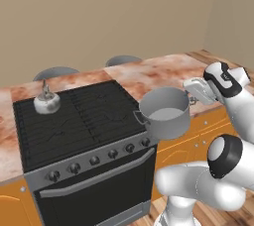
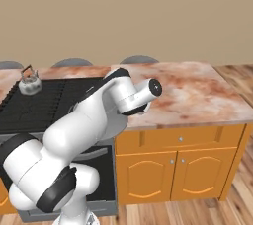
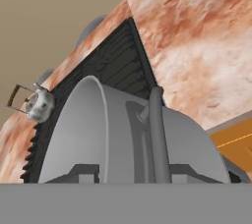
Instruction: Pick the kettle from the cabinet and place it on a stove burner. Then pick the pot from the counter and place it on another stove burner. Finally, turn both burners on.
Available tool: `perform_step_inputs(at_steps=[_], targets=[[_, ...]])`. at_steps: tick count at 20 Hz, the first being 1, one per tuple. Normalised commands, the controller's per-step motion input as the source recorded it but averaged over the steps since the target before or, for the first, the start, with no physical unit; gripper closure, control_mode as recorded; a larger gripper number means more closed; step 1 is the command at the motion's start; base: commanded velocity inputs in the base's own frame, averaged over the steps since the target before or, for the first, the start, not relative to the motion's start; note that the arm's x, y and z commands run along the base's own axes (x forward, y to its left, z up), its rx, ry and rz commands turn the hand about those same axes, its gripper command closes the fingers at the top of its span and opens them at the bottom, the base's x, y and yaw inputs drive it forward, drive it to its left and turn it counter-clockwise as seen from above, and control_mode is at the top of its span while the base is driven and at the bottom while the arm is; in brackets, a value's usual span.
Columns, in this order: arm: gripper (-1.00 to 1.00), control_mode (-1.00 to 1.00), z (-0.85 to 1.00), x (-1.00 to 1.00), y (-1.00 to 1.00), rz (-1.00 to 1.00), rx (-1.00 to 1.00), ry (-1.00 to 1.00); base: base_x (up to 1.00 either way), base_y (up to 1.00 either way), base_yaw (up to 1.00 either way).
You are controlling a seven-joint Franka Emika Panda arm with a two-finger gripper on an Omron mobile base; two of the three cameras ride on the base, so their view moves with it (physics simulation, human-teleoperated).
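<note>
Item: pot (image 1: 165, 112). Wide grey cylinder with straight sides, upright, mouth up. It is carried off any surface, hanging at the front right corner of the range (image 1: 30, 145), partly over the grate edge and partly over the seam with the counter (image 1: 163, 74). In the left base view the near loop handle points left across the grate.

Item: gripper (image 1: 194, 92). It comes in from the counter side and meets the pot at its right-hand rim and side handle. In the hand view the two dark fingertips (image 3: 81, 173) stand either side of the pot wall, with the loop handle rising between them. Jaws partly closed, clamped on the pot's rim at that handle; the pot's being in the air supports this reading.

Item: kettle (image 1: 46, 102). Small, silver, loop handle upright. It stands on the back left burner, well apart from the pot.

Governing relation: the free burners lie to the left of the pot and inward from the range's right edge. The front right burner (image 1: 111, 116) is nearest, just beside and below the pot's left side. Judgement: the coming move is a short carry leftward over that grate, then a lowering, pot kept level; the kettle's corner is diagonally opposite and poses no obstruction.

Stage: kettle placed, pot in transit, knobs not yet attended to.
</note>
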Motion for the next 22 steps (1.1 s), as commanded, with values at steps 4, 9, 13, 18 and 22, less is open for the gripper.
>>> perform_step_inputs(at_steps=[4, 9, 13, 18, 22], targets=[[1.00, 1.00, 0.00, 0.00, 0.00, 0.00, 0.00, 0.00, -0.14, -0.21, 0.04], [1.00, 1.00, 0.00, 0.00, 0.00, 0.00, 0.00, 0.00, -0.01, -0.09, 0.14], [1.00, 1.00, 0.00, 0.00, 0.00, 0.00, 0.00, 0.00, -0.01, -0.06, 0.20], [1.00, 1.00, 0.00, 0.00, 0.00, 0.00, 0.00, 0.00, -0.03, -0.16, 0.20], [1.00, 1.00, 0.00, 0.00, 0.00, 0.00, 0.00, 0.00, -0.16, -0.43, 0.13]])
